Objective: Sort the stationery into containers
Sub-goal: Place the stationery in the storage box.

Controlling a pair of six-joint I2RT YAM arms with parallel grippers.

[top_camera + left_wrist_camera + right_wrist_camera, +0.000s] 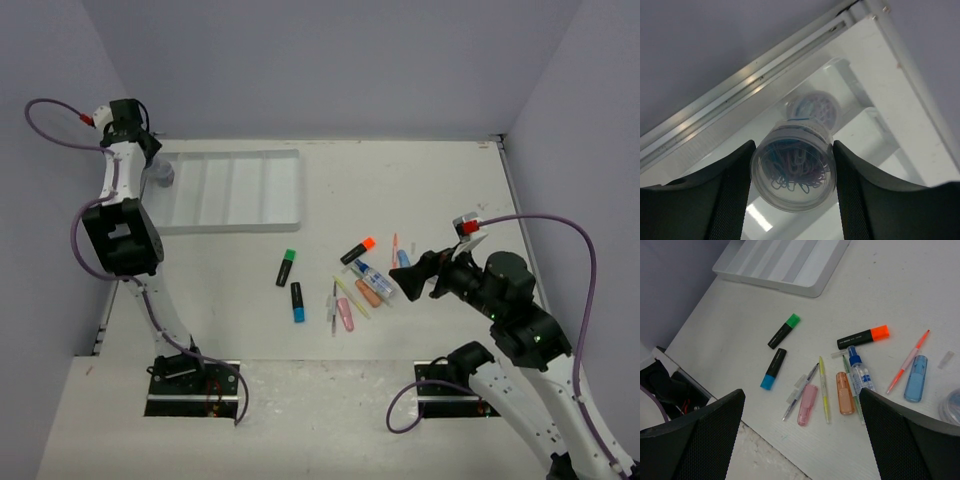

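**Left end effector** (793, 150): clenched on a clear round pot (792, 172) of coloured paper clips, with one finger (730, 200) on each side. A second pot (812, 107) lies just beyond it and is blurred. White tray walls show below, out of focus. Which compartment lies under the held pot cannot be told. In the top view the arm covers most of this end effector, which sits at the left end of the tray (235, 222).

**Right end effector** (800, 435): released, jaws wide with nothing between them, above the loose stationery on the worktop (450, 180). Both fingers are cut off by the frame edge.

**Stationery:** all of it lies on the worktop in front of the tray and apart from it.
- green-capped highlighter (783, 331)
- blue-capped highlighter (773, 368)
- orange-capped highlighter (863, 336)
- glue bottle (858, 374)
- pink eraser (807, 404)
- orange eraser (844, 400)
- blue eraser (915, 378)
- yellow pen (824, 395)
- orange pen (908, 361)
- a third pot (951, 407), cut off at the right edge of the wrist view

**Writing:** the glue bottle's label carries blue print, too small to read.
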